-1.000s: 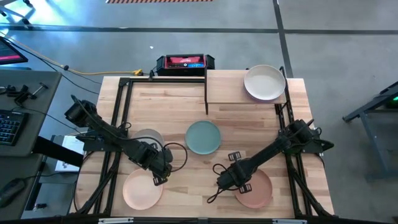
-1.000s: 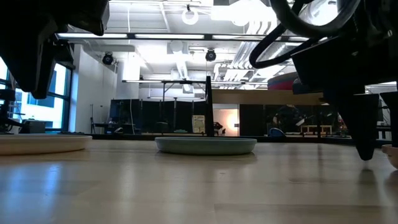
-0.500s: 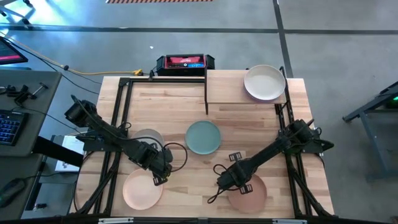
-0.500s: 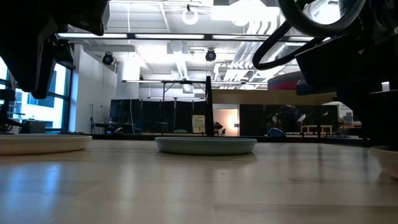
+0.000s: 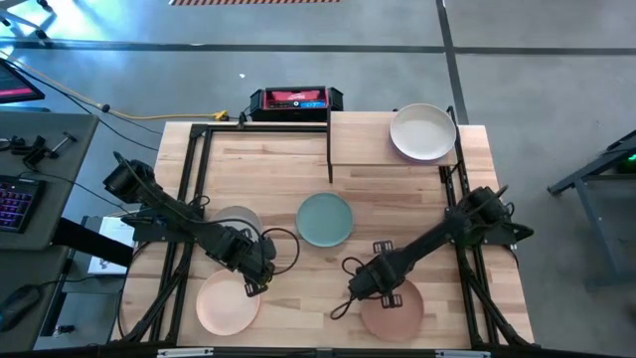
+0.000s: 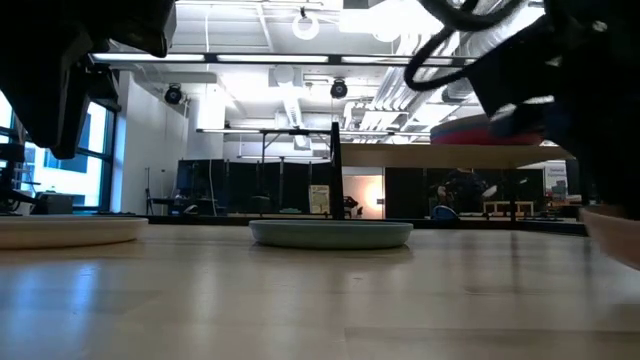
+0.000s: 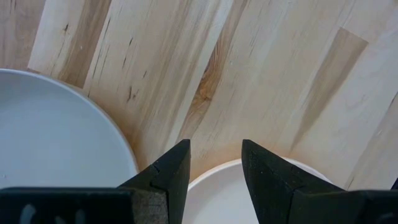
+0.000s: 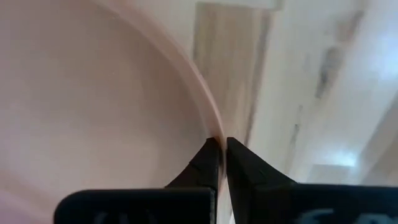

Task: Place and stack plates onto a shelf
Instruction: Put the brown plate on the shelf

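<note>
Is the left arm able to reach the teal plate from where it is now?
Probably yes: the left gripper hovers open by the peach plate, and only bare tabletop lies between it and the teal plate.

Teal plate [image 6: 331,233] mid-table (flat)

- A robotics lab or workshop in an industrial hall, with a bare grey concrete floor [image 5: 537,89] all round the slatted pale-wood worktable [image 5: 268,159].
- At nine o'clock stands a grey desk with a black keyboard [image 5: 12,204].
- The low view shows white ceiling ducts and pipes [image 6: 300,90], strip lights and tall windows [image 6: 20,150].
</note>
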Tool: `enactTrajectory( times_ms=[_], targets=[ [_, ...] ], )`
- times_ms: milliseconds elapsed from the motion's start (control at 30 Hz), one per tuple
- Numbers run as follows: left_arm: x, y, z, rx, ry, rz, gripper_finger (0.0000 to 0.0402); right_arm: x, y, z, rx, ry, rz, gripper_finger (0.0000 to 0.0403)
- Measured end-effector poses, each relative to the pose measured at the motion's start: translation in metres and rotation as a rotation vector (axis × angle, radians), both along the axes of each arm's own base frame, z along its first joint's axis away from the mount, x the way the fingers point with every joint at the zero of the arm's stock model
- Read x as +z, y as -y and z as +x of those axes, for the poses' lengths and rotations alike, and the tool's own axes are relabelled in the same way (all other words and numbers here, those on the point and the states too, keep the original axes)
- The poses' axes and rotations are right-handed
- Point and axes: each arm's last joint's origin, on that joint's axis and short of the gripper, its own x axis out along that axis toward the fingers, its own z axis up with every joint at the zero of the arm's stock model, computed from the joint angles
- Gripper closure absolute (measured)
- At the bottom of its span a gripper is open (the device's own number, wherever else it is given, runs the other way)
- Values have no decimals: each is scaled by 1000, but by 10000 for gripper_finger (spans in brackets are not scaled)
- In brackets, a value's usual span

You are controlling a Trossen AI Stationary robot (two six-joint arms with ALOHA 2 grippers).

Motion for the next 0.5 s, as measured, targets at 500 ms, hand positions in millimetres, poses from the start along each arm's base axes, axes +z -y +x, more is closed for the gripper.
enactTrajectory(
  times_ms=[500],
  targets=[
    [0, 0, 0, -1, -1, 0, 268, 59, 38, -2, -252, 151, 68, 403]
  ],
)
